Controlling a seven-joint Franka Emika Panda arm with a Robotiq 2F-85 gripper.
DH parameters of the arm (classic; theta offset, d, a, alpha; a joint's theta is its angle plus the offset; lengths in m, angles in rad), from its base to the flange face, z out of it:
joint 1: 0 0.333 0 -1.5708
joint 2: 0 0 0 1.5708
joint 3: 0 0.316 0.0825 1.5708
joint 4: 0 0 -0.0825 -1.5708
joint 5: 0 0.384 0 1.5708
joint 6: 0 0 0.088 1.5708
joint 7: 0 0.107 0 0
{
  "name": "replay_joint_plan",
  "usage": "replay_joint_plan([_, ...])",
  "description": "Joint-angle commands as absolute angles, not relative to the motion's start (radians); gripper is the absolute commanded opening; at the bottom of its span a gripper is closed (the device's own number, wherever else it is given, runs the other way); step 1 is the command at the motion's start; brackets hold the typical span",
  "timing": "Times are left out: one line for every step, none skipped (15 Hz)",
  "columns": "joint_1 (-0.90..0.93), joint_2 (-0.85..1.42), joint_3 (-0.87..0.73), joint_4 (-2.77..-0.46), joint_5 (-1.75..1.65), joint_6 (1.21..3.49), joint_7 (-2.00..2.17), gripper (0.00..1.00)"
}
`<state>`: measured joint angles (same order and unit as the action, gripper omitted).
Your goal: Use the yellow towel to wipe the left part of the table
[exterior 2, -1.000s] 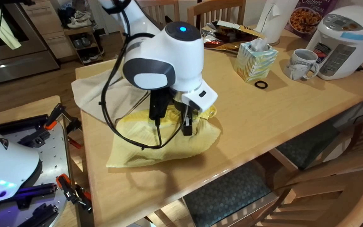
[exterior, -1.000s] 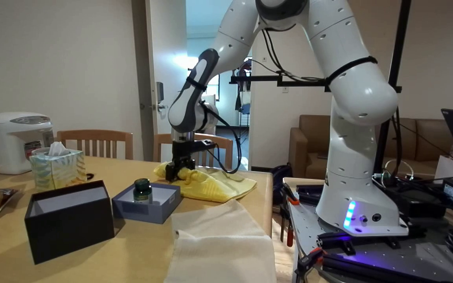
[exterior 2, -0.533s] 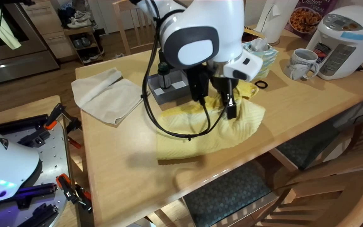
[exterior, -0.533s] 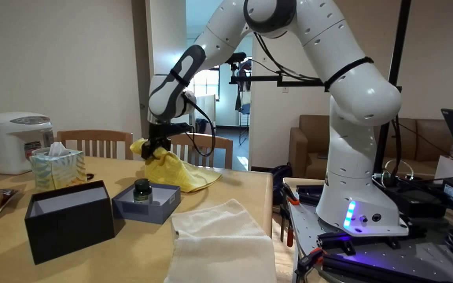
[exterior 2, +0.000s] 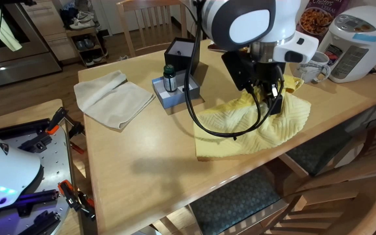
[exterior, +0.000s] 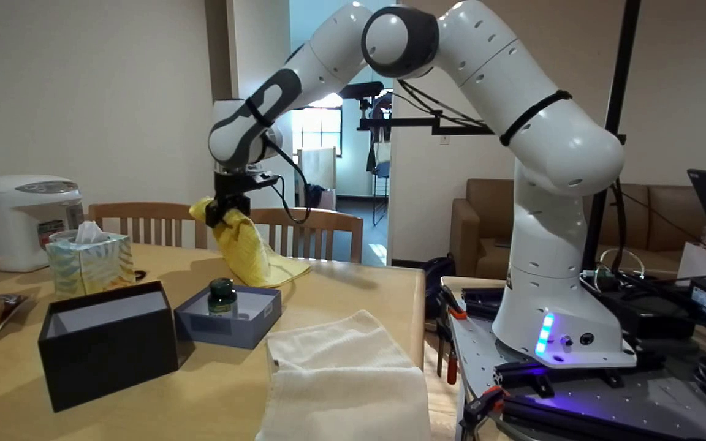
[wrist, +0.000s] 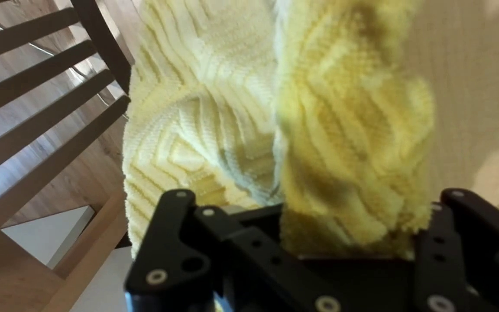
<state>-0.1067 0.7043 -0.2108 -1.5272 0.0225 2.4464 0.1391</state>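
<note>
The gripper (exterior: 225, 215) pinches the yellow towel (exterior: 246, 252) tight, now higher, farther left in an exterior view; wiping looks weak.

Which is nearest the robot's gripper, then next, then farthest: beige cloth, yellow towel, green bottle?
In an exterior view, from the gripper:
1. Yellow towel, in its grip
2. Green bottle, in the shallow box
3. Beige cloth, toward the robot's base

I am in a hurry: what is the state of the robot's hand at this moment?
Hand: closed, holding a bunched part of the yellow towel.
</note>
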Motion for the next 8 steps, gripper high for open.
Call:
replay_joint_plan([-0.153,0.847,-0.171,-1.412,0.029,2.401,0.131,0.00])
replay_joint_plan([-0.164,0.874,-0.160,-1.401,0.034,2.389,0.123,0.00])
replay_joint_plan([-0.174,0.897,-0.153,-1.396,0.039,2.362,0.119,0.00])
replay_joint_plan([-0.185,0.913,-0.144,-1.396,0.044,2.334,0.108,0.00])
replay_joint_plan([-0.193,0.921,-0.140,-1.410,0.045,2.299,0.102,0.00])
replay_joint_plan([-0.197,0.923,-0.142,-1.427,0.043,2.278,0.105,0.00])
replay_joint_plan([-0.199,0.906,-0.148,-1.452,0.040,2.276,0.111,0.00])
replay_joint_plan([-0.197,0.878,-0.156,-1.485,0.036,2.268,0.116,0.00])
